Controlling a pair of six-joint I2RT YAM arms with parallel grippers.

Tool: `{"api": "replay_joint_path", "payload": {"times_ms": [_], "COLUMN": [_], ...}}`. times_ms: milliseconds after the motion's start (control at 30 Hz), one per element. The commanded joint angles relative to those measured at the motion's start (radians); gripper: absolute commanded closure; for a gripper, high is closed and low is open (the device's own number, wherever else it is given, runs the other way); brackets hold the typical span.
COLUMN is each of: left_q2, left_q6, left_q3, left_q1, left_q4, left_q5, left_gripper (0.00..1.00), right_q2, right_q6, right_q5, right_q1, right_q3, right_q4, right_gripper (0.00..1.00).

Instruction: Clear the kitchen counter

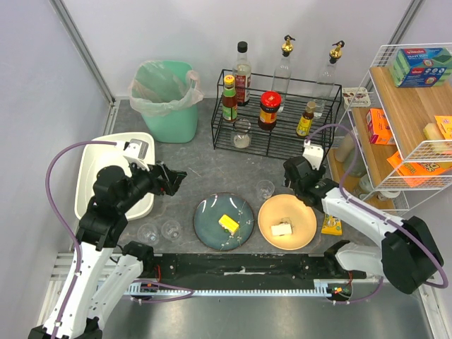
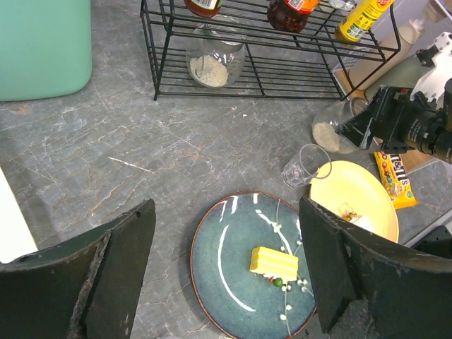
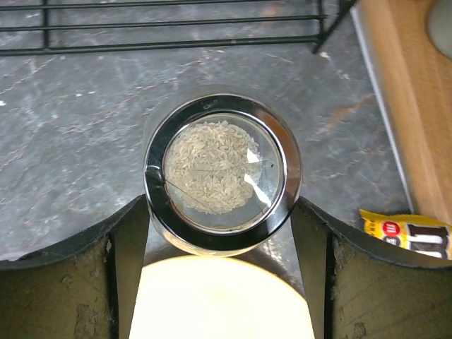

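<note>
**Two arms work a crowded bench, one closed on a rice jar**

The dark grey, mottled, stone-like bench point(image 1: 191, 166) spans the scene beneath both arms. A mint-green plastic bin with a clear liner point(image 1: 166, 106) stands at its far left, and a black wire rack of sauce bottles point(image 1: 282, 141) at its far middle.

The right gripper point(image 3: 219, 205) is down around a round glass jar of pale rice with a chrome rim point(image 3: 222, 166). One finger sits against each side, with no gap showing. The jar stands on the bench between the rack and a round yellow plate point(image 1: 304, 212). A yellow M&M's packet point(image 3: 406, 236) lies near it, partly cut off, beside a white wire shelf with light wooden boards point(image 1: 406, 113).

The left gripper point(image 2: 226, 212) hangs spread wide and holds nothing, over bare bench beyond and to the left of a round teal glazed plate point(image 2: 219, 282) that carries a yellow block point(image 2: 273, 263). A small clear plastic cup point(image 2: 300, 166) stands just beyond the gap between the two plates. Two more clear cups point(image 1: 149, 233) sit left of the teal plate, near a white rectangular plastic tub point(image 1: 99, 176). A second glass jar of grain point(image 2: 215, 63) rests on the rack's lower tier.

From above, the right gripper hides the rice jar. The left wrist view cuts off the bottle tops. A pale block point(image 1: 282, 229) lies on the yellow plate, but what it is cannot be made out. A green speck beside the yellow block is too small to identify.
</note>
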Motion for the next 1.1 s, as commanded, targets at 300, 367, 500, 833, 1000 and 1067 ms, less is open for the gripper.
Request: {"api": "replay_joint_path", "payload": {"times_ms": [300,367,500,833,1000,1067], "left_q2": [-0.014,-0.014,-0.014,-0.013,-0.013,-0.011], "left_q6": [-0.006,-0.006,-0.006,-0.008,-0.008,-0.008], "left_q3": [0.009,0.009,0.009,0.010,0.012,0.013], "left_q1": [0.000,0.000,0.000,0.000,0.001,0.001], "left_q4": [0.010,0.008,0.007,0.007,0.008,0.008], "left_q5": [-0.008,-0.007,-0.007,-0.005,-0.005,-0.007], "left_gripper": [0.13,0.13,0.13,0.13,0.13,0.13], "right_q2": [0.055,0.037,0.032,0.033,0.018,0.010], "right_q6": [-0.098,-0.114,-0.140,-0.161,-0.169,-0.175], "right_q5": [-0.131,-0.140,-0.152,-0.099,-0.063,-0.059], "right_q1": [0.035,0.035,0.035,0.036,0.036,0.036], "right_q3": [-0.010,-0.024,-0.038,-0.079,-0.094,-0.101], "right_q4": [0.119,0.137,0.156,0.220,0.261,0.283], "right_gripper": [0.02,0.02,0.02,0.02,0.04,0.03]}}
